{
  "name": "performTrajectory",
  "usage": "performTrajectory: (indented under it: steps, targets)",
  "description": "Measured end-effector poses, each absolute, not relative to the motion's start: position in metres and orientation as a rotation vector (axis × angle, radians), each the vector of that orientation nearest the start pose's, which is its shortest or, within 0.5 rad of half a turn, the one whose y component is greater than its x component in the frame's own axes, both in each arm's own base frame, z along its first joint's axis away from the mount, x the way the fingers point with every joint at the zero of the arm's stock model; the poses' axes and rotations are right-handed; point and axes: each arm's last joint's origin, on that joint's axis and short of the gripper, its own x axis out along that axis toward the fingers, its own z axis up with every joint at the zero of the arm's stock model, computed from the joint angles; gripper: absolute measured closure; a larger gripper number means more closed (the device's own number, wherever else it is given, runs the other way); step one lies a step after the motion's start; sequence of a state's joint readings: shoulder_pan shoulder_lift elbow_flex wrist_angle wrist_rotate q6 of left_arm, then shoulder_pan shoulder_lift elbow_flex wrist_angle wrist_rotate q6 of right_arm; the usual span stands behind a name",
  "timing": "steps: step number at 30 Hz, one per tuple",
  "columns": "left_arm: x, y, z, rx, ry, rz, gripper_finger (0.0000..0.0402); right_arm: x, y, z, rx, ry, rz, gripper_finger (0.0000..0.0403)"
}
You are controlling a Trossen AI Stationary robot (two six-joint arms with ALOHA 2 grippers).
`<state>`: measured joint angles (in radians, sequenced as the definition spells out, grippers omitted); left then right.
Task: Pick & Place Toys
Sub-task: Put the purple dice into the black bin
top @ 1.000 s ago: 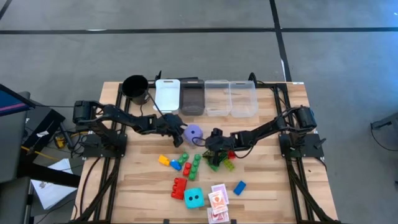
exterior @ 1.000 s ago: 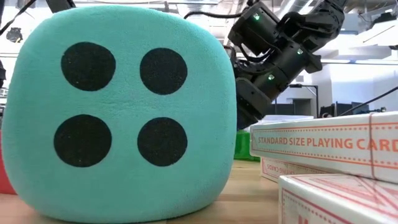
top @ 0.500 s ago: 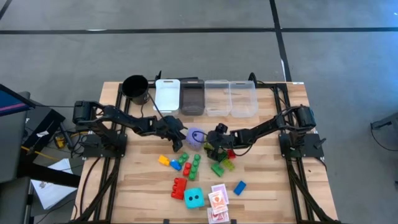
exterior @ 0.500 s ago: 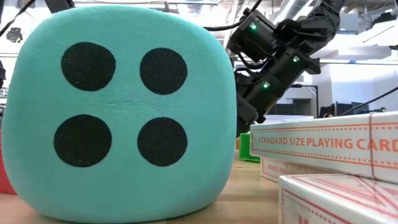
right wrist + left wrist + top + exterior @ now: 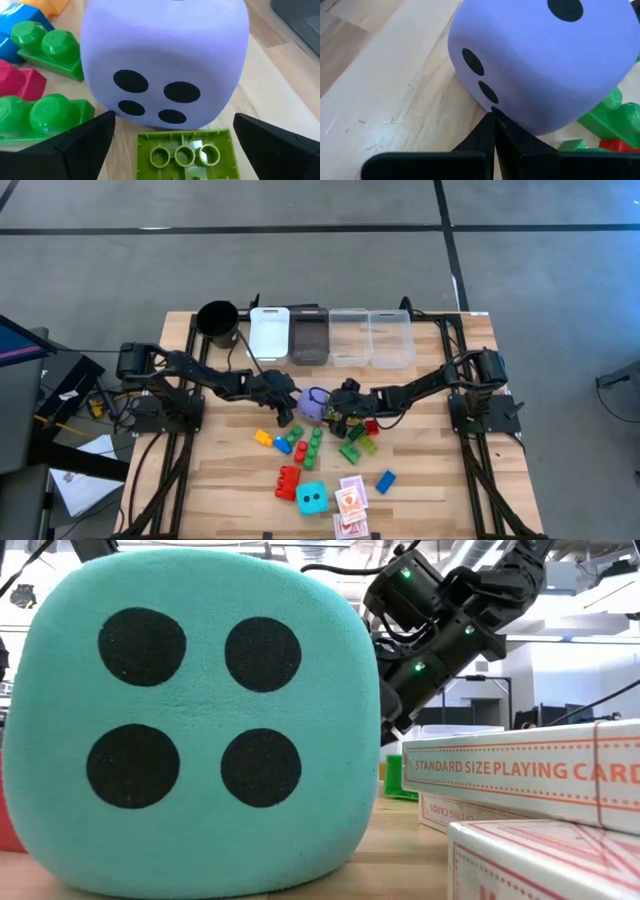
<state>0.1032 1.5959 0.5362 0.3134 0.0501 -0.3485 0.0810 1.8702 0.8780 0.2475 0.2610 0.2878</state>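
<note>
Between the two fingers of the right gripper (image 5: 170,145), which stand spread wide apart and hold nothing, a lime-green brick (image 5: 186,152) lies upside down on the table (image 5: 430,480), its round sockets facing up. Just past that brick, ahead of the fingertips and centred on the gap, sits the purple die (image 5: 165,60), showing a four-dot face toward the fingers; neither finger touches it. Beside the outer edge of one finger lie two green bricks (image 5: 47,45), a red brick (image 5: 17,82) and, farther off, a blue brick (image 5: 17,22).

On the other side of the die, the left gripper (image 5: 493,131) has its fingers (image 5: 480,137) pressed together, with nothing between them; their joined tips reach the lower edge of the purple die, right under a face with three dots in a row, and seem to touch it. More green bricks show beyond the die from that side.

From above, the die lies mid-table between the two grippers, the left one (image 5: 283,408) beside it on one side and the right one (image 5: 336,412) on the other. Farther from the fingers, toward the table's front edge, lie a yellow brick (image 5: 262,437), a red double brick (image 5: 288,480), the cyan die (image 5: 311,499), playing card packs (image 5: 350,504) and a lone blue brick (image 5: 385,481). At the far edge stand four plastic bins (image 5: 330,336) and a black cup (image 5: 218,320).
</note>
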Motion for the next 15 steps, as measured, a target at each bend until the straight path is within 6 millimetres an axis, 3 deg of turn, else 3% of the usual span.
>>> performTrajectory:
  steps: [15]
  targets:
    - [0.268, 0.02, 0.117, -0.421, 0.733, 0.193, 0.0402, 0.348, 0.012, 0.115, 0.224, 0.73, -0.396, 0.0003]
